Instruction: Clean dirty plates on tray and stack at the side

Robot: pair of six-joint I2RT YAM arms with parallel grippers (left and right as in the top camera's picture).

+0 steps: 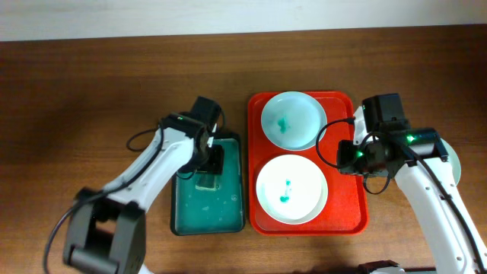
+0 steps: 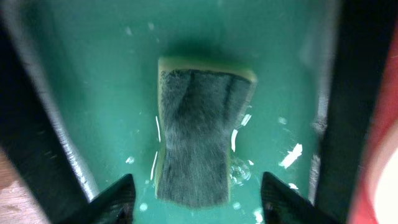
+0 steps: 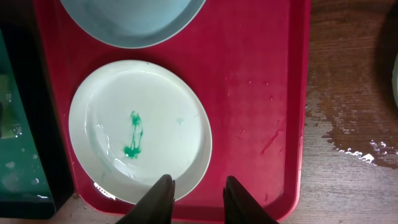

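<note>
Red tray (image 1: 346, 106) holds far plate (image 1: 293, 120) and near plate (image 1: 291, 189), both smeared teal. I read left gripper (image 2: 196, 183) spread astride the sponge (image 2: 199, 124) (in the basin (image 1: 228, 213)); right gripper (image 3: 198, 183) spread, empty, over the near plate's edge.

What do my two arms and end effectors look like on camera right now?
Left arm and right arm match: white rounded links, black joint housings, a small green light near each wrist, looped black cables. Left end effector and right end effector each have two black tapered fingers.
</note>
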